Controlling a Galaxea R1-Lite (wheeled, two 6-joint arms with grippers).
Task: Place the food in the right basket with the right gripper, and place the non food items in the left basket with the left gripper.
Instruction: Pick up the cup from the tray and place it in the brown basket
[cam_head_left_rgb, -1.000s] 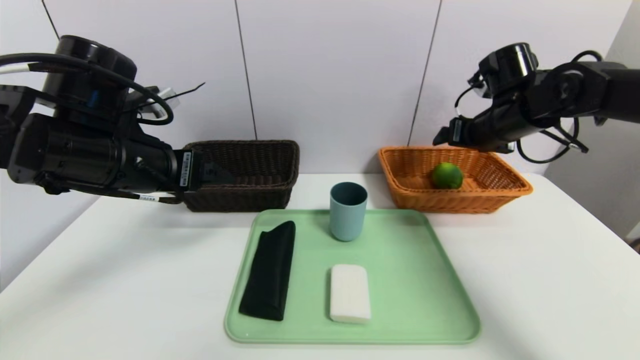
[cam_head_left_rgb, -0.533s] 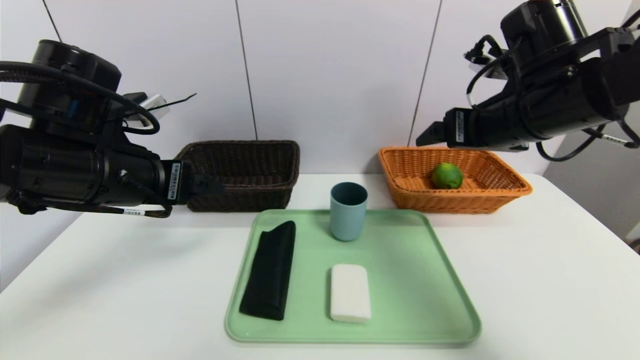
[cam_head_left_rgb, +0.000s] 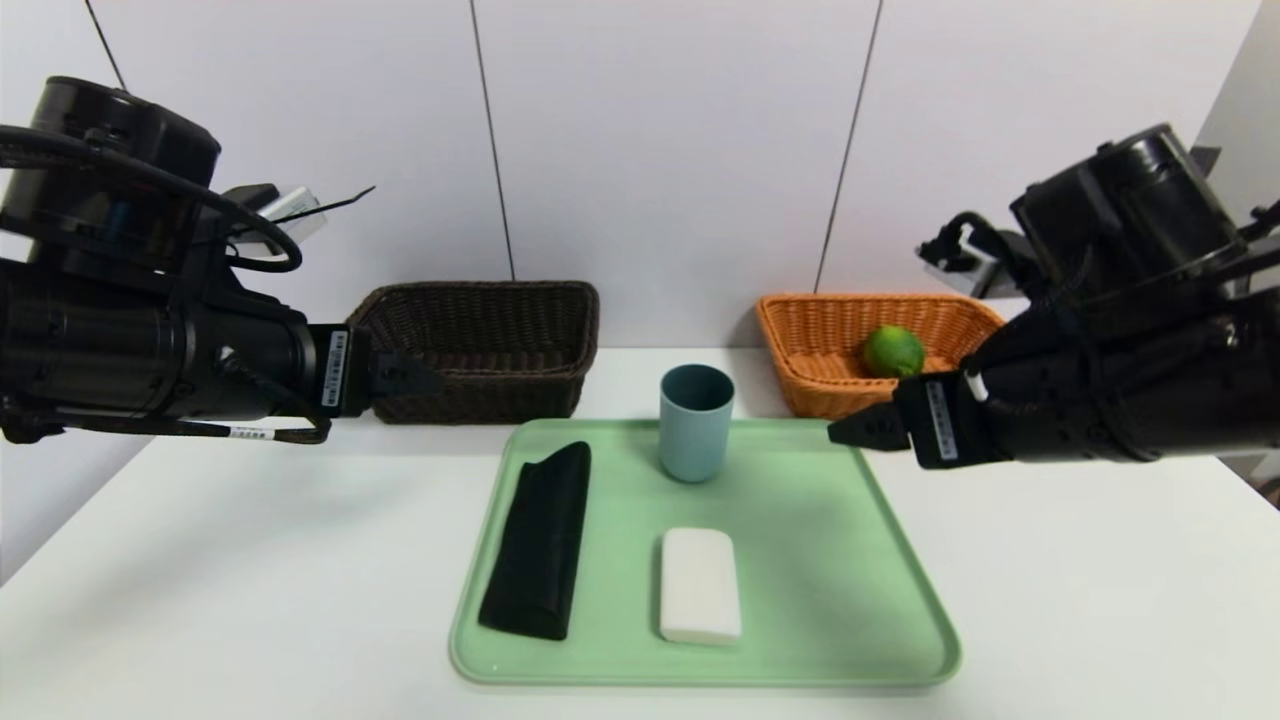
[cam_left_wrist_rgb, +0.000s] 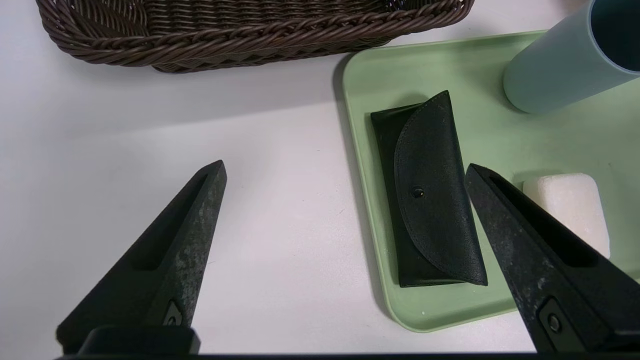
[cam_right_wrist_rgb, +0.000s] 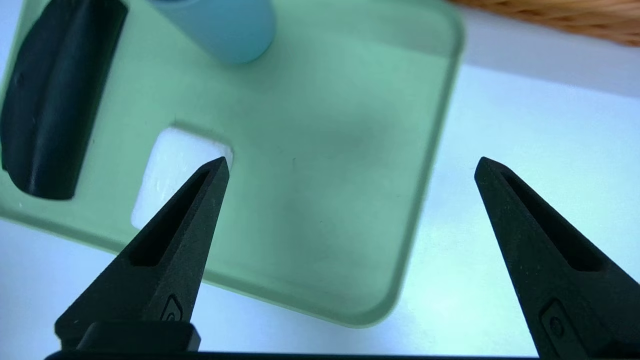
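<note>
**Lime in the orange basket, three items on the tray**

Lime (cam_head_left_rgb: 893, 351) sits inside the orange-tan basket (cam_head_left_rgb: 815, 372) at the far right of the white table (cam_head_left_rgb: 250, 560), toward the basket's right half. The dark brown basket (cam_head_left_rgb: 490, 345) stands at the far left, well apart from it, and nothing shows inside it from the head view.

Between and in front of the baskets lies a pale green tray (cam_head_left_rgb: 850, 580). On it, the blue-teal cup (cam_head_left_rgb: 696, 421) stands upright near the far edge; the black pouch (cam_head_left_rgb: 540, 540), with a rounded flap and a small snap, lies lengthwise along the tray's left side; the white soap-like block (cam_head_left_rgb: 700, 585) lies flat near the middle front.

The right gripper (cam_right_wrist_rgb: 350, 170) hangs in the air above the tray's right edge, in front of the orange basket, its fingers spread wide and holding nothing. The left gripper (cam_left_wrist_rgb: 345, 170) hovers over the table just left of the tray, in front of the brown basket, fingers likewise wide apart and bare.
</note>
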